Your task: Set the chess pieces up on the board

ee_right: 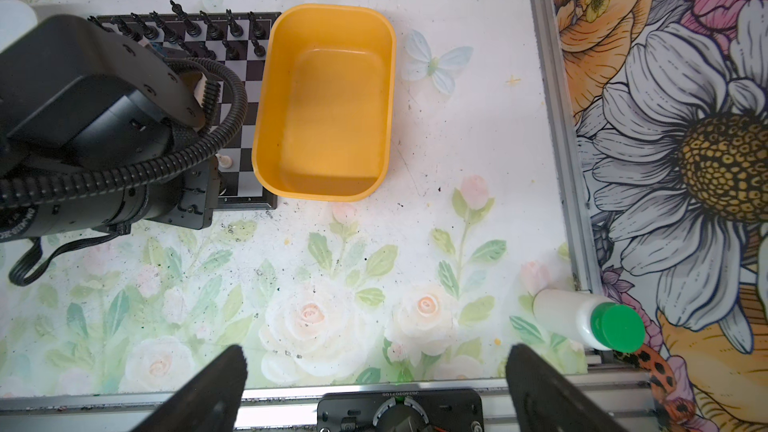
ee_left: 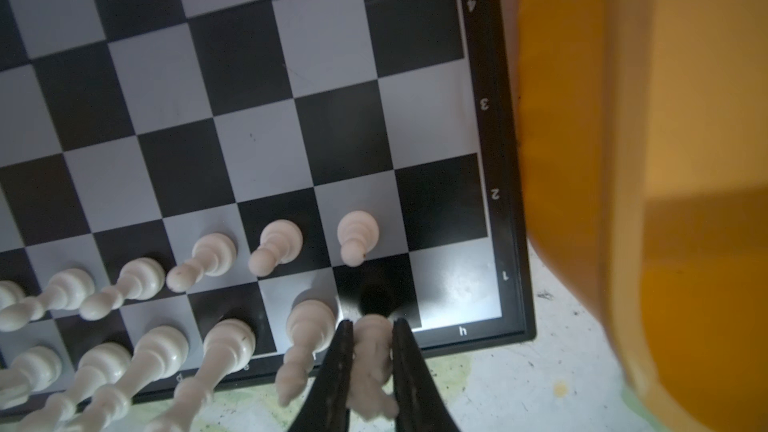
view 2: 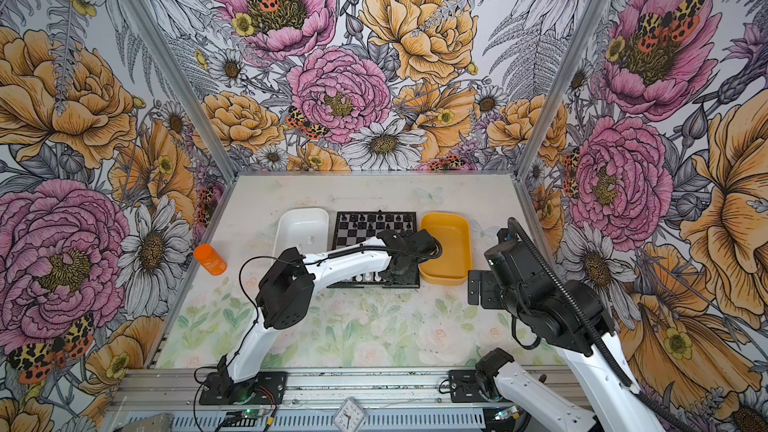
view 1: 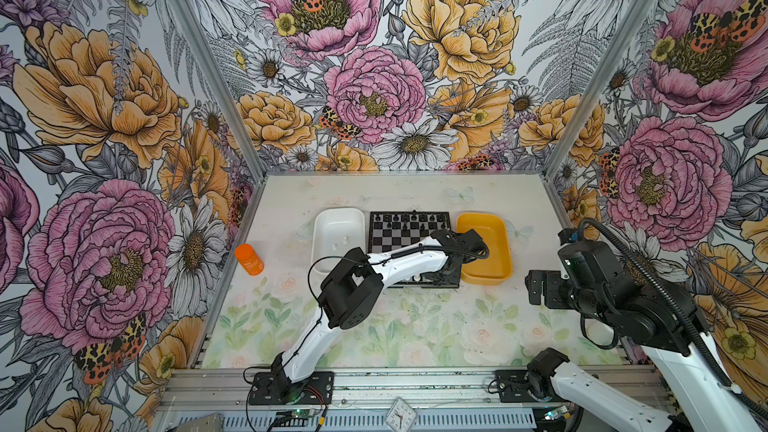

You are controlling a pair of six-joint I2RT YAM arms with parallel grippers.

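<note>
In the left wrist view my left gripper (ee_left: 372, 328) is shut on a white chess piece (ee_left: 374, 355), which hangs just over the dark g1 square of the board (ee_left: 249, 139), near its corner beside the yellow tray. White chess pieces fill the neighbouring squares: pawns (ee_left: 276, 243) and taller figures (ee_left: 309, 326). Black chess pieces (view 1: 409, 218) line the board's (view 1: 395, 238) far rows in both top views. Two white pieces (view 1: 333, 247) lie in the white tray (view 1: 338, 218). My right gripper (ee_right: 376, 353) is open and empty, raised over the table's near right side.
An empty yellow tray (view 1: 490, 251) touches the board's right side. An orange bottle (view 1: 248, 259) lies at the table's left edge. A white bottle with a green cap (ee_right: 590, 320) lies by the right frame rail. My left arm spans the board's near half.
</note>
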